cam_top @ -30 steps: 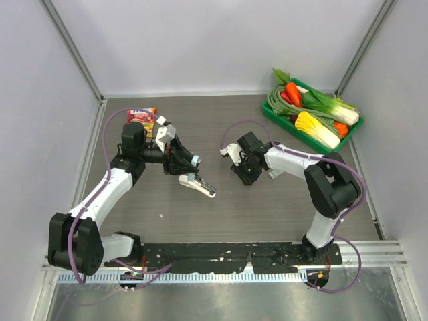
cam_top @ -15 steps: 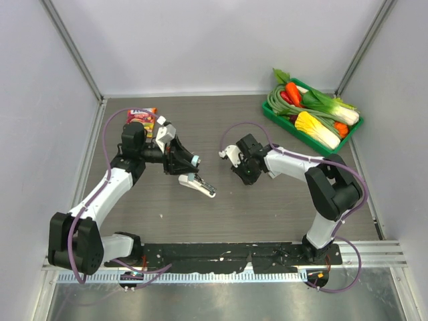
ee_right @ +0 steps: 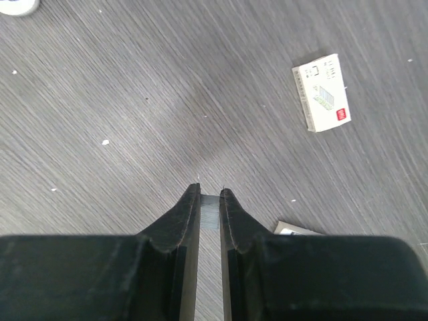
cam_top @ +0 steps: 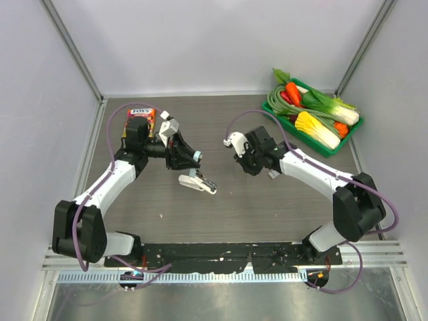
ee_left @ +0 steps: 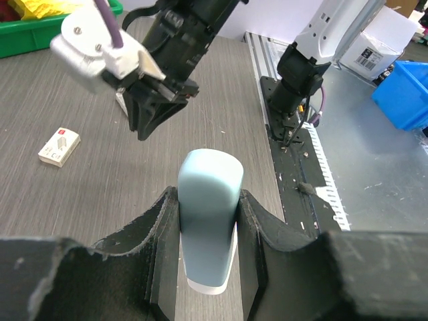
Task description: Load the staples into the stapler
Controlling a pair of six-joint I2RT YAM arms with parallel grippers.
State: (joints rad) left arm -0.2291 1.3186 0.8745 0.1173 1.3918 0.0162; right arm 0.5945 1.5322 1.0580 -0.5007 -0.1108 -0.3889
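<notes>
2 holds | pale-blue stapler clamped by left gripper | grey strip seemingly pinched by right gripper | to be kept square between pads

Your table is dark grey-brown with a fine wood-grain streak. The stapler is pale blue on top and white beneath, with dark parts. The staples come in a cream-white box with a small red square and faint grey-green print. Your left arm and right arm are white with black joints and purple cables. Far right, a green tray holds red, orange, yellow, white and green vegetables. Far left lies a red and yellow-orange packet.
</notes>
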